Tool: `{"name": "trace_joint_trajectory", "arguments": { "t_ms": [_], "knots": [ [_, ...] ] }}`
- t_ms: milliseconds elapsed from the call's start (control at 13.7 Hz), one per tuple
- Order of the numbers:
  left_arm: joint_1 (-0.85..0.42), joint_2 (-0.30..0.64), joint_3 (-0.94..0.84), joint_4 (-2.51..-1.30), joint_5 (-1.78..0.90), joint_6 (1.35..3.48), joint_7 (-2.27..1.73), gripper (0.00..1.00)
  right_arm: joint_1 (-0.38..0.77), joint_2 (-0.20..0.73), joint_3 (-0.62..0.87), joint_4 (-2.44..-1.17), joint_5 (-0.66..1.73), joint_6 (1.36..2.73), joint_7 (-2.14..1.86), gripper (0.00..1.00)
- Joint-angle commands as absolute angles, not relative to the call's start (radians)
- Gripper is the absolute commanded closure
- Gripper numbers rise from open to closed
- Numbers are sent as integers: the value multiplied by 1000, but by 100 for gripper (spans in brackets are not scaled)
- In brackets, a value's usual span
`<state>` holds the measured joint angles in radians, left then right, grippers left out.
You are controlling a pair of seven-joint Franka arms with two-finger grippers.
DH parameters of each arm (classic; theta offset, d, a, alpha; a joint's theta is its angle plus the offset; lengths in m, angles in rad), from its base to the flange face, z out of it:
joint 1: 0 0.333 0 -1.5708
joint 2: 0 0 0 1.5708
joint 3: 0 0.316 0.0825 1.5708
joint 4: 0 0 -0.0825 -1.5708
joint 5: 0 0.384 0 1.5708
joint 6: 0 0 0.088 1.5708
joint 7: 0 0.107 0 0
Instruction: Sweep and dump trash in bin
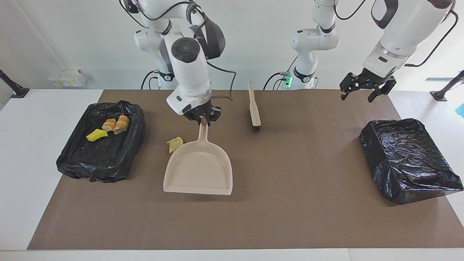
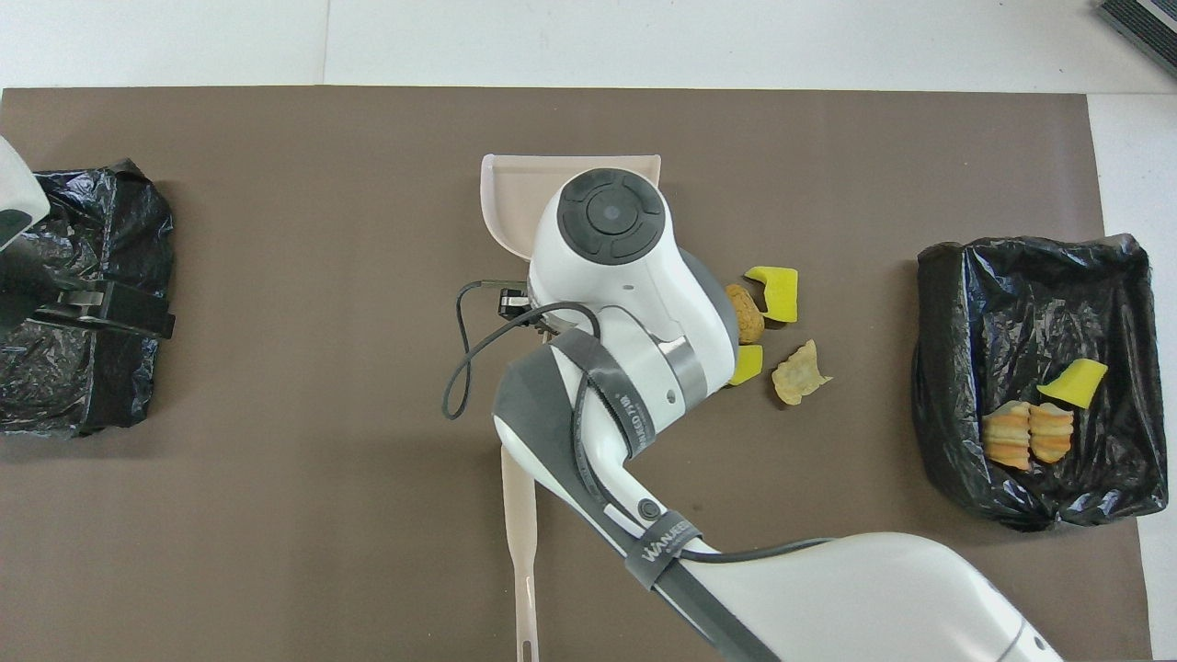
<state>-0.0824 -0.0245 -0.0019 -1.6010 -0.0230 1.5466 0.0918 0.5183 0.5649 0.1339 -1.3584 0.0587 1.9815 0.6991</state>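
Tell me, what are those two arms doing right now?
Right gripper shut on beige plastic dustpan, over the mat. Left gripper open, waiting. Four scraps still on mat; three in black-lined bin. Nothing blocking.

Strap [image 2: 664, 542] wrapped round right arm reads "WANJEED"-like brand; second strap's print too small to read.

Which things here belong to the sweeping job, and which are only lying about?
In the job: dustpan, held by the right claw; brush; four loose trash pieces beside the dustpan; bin holding three pieces.
Lying about: second black bin, near the waiting, open left claw.
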Motion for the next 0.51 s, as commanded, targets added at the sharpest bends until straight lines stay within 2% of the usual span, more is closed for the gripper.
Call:
{"name": "trace_joint_trajectory", "arguments": {
  "t_ms": [0, 437],
  "knots": [
    [-89, -35, 11, -1603, -6, 1532, 121, 0, 537, 621, 136, -1315, 78, 2022, 677, 100],
    [-95, -34, 9, -1601, -15, 1554, 115, 0, 568, 655, 138, -1325, 81, 2034, 657, 100]
  ]
}}
